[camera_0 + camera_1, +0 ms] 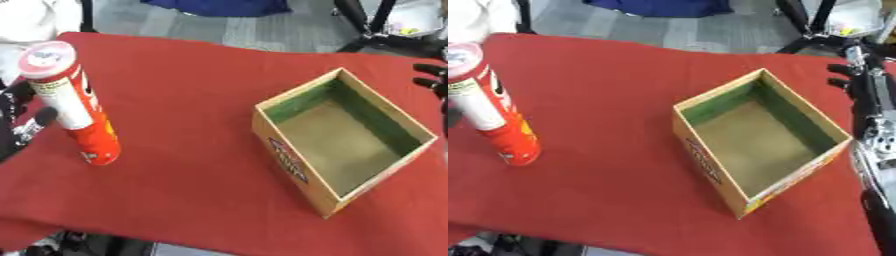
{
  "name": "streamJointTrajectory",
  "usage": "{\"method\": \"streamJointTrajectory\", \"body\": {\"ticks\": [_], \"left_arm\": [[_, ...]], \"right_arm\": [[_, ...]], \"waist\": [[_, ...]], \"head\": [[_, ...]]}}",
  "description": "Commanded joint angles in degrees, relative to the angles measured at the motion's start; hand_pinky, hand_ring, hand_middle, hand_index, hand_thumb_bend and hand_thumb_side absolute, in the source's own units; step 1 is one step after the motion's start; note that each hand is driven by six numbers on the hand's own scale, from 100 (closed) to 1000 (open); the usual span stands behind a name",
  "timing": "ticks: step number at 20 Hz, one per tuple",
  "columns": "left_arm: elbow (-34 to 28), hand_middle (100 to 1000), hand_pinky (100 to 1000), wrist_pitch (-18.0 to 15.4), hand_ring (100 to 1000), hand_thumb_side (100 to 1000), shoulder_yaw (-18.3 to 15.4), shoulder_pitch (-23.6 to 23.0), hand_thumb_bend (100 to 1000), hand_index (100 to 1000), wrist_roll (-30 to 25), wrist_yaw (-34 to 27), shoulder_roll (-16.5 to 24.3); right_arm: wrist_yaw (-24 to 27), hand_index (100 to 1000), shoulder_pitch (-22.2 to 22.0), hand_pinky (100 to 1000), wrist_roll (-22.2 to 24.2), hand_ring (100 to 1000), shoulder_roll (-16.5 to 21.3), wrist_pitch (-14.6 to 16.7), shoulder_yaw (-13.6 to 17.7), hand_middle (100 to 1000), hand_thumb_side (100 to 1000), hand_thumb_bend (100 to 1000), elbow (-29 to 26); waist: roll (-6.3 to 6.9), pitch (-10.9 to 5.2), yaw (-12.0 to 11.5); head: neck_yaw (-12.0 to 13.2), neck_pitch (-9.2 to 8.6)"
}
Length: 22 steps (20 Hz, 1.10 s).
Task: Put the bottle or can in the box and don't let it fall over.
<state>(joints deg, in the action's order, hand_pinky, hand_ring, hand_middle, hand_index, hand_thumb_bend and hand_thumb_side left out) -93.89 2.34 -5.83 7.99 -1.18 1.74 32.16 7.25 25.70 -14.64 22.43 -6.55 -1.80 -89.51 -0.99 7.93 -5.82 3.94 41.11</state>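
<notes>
The can (70, 102), a tall red crisp tube with a white band and a pale lid, stood near the left edge of the red worktop (188, 95), leaning a little in the view but on its base. My left hand (19, 122) was at that same edge, just beside the tube's white band; only dark fingers showed, and I could not tell whether they touched it or how far they had curled. The cardboard box (710, 170), open-topped with green inner walls and a bare brown floor, sat well apart toward the right side, turned with one corner pointing at the near edge. My right hand (843, 76) hung by the far right edge beyond the box, fingers apart and holding nothing. I judged the tube light, stiff and smooth-sided, so likely to slip if pinched near the top and quick to topple because it is tall on a narrow base. The middle of the body, around the white band, seemed the best place to wrap fingers and thumb, keeping it upright on the way to the box floor.
</notes>
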Motion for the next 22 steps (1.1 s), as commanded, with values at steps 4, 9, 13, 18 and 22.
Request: {"method": "streamJointTrajectory", "body": {"ticks": [4,9,13,18,22], "left_arm": [[0.2,870,1000,0.9,969,738,-0.1,1.3,810,973,0.1,-0.4,1.1],[0.9,867,1000,1.7,967,744,0.1,1.8,814,970,0.2,-0.2,1.0],[1.4,865,1000,1.8,966,747,0.5,2.5,818,967,-0.1,-0.3,1.0],[2.1,866,1000,1.8,967,753,0.8,3.2,822,965,-0.6,-0.1,0.9],[2.5,865,1000,1.8,972,761,1.2,3.8,813,964,-1.3,0.0,0.9]], "right_arm": [[-0.4,918,0.7,789,0.0,813,0.8,0.0,0.4,861,908,100,-0.2],[-0.4,918,0.7,789,0.0,812,0.8,0.0,0.4,860,908,100,-0.2],[-0.4,918,0.7,789,0.1,812,0.8,0.0,0.3,860,909,100,-0.2],[-0.4,918,0.7,788,0.1,812,0.8,0.0,0.3,860,910,100,-0.2],[-0.4,918,0.7,788,0.2,812,0.7,0.0,0.3,860,911,100,-0.1]], "waist": [[0.16,-0.48,0.1],[0.13,-0.4,0.1],[0.09,-0.32,0.2],[0.07,-0.23,0.2],[0.05,-0.15,0.3]], "head": [[0.3,-0.69],[0.4,-0.7],[0.5,-0.69],[0.7,-0.7],[0.8,-0.7]]}}
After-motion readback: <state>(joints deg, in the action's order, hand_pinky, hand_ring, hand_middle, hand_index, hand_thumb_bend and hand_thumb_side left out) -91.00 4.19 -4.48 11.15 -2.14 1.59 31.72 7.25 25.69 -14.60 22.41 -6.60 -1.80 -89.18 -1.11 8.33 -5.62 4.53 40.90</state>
